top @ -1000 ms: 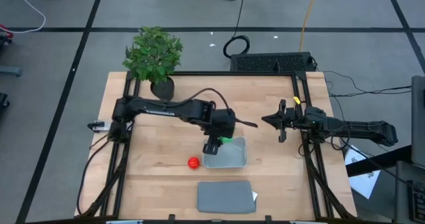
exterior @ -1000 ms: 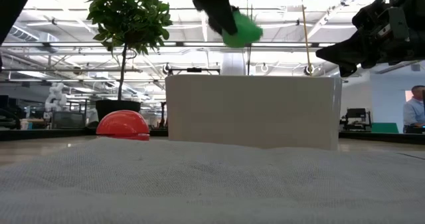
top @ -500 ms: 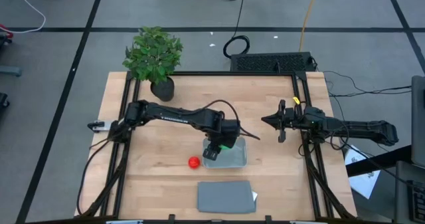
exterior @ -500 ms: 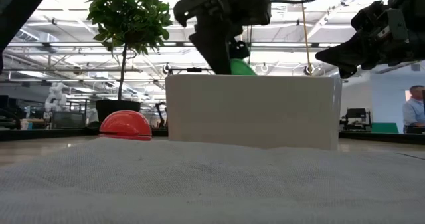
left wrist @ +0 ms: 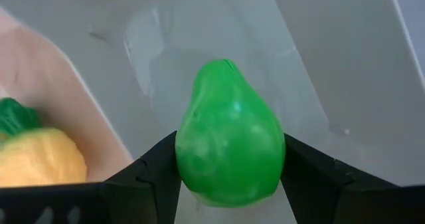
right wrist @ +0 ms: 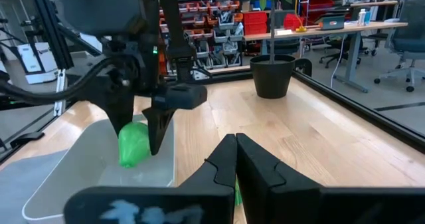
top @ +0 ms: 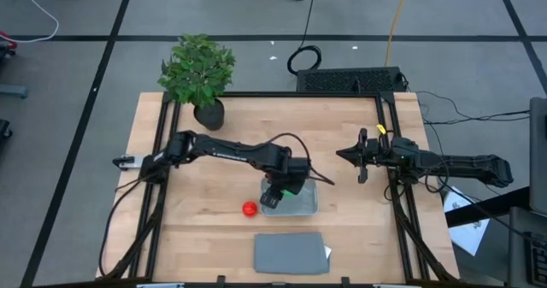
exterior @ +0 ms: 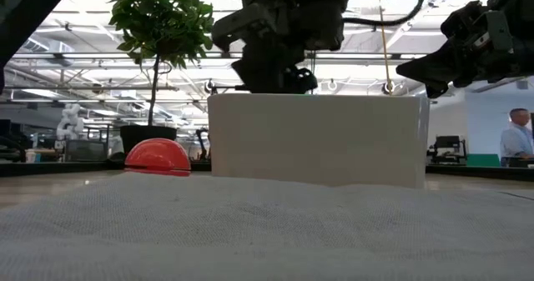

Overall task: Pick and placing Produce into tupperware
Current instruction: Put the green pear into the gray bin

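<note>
My left gripper (top: 278, 196) reaches down into the clear tupperware tub (top: 301, 204) and holds the green fruit (left wrist: 229, 137). From the right wrist view, the fruit (right wrist: 133, 144) sits between the tub's walls (right wrist: 73, 164). The yellow fruit with a green tip (left wrist: 36, 161) shows only in the left wrist view, beside a tub wall; I cannot tell if it lies inside. The red ball (top: 249, 208) rests on the table left of the tub. My right gripper (top: 346, 155) waits shut, right of the tub, above the table. My left gripper pinches the green fruit by its broad part (left wrist: 192, 164), one finger (left wrist: 153, 171) on each of two opposite sides. The fingers come from above, pointing down. The fruit's narrow end (left wrist: 226, 68) points past the fingertips at the tub floor; whether it touches the floor, I cannot tell.
A flat grey cloth (top: 291, 252) lies near the table's near edge, in front of the tub, and fills the low view's foreground (exterior: 250, 231). A potted plant (top: 198, 70) stands at the far left corner. A person (exterior: 516, 143) stands in the room beyond.
My left gripper has gone down with the green fruit, from above the tub's rim to between its walls. In the low view the fruit has dropped out of sight behind the tub wall. The gripper has kept hold of it.
</note>
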Robot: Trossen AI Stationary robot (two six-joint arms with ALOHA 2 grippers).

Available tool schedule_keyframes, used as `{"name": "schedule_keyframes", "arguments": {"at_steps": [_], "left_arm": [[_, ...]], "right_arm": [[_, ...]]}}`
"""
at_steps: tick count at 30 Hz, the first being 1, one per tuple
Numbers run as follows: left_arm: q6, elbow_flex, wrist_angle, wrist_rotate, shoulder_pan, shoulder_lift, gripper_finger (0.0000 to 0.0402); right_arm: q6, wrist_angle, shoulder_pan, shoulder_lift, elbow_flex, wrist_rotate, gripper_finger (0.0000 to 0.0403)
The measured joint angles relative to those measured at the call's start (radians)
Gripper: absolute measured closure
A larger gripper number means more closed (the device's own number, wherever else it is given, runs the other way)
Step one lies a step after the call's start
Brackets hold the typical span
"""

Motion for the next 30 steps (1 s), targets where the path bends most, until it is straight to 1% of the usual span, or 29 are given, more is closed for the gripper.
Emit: {"name": "schedule_keyframes", "arguments": {"at_steps": [4, 12, 16, 19, 24, 30], "left_arm": [[0.005, -0.004, 0.012, 0.002, 0.0, 0.009, 0.0192], [-0.003, -0.084, 0.078, 0.015, 0.0, 0.007, 0.0192], [-0.003, -0.126, 0.084, -0.026, 0.001, 0.008, 0.0192], [-0.007, -0.146, 0.091, -0.034, 0.006, 0.007, 0.0192], [-0.007, -0.17, 0.117, -0.037, 0.007, 0.007, 0.0192], [-0.002, -0.171, 0.121, -0.037, 0.005, 0.007, 0.0192]], "right_arm": [[0.0, 0.002, 0.0, 0.0, 0.0, 0.0, 0.0403], [0.0, 0.0, 0.0, 0.0, 0.0, 0.0, 0.0403], [0.0, 0.0, 0.0, 0.0, 0.0, 0.0, 0.0403], [0.0, 0.005, 0.0, 0.0, 0.0, 0.0, 0.0403], [-0.005, 0.008, 0.0, 0.0, 0.0, 0.0, 0.0403], [-0.011, 0.016, 0.0, 0.0, 0.0, 0.0, 0.0403]]}}
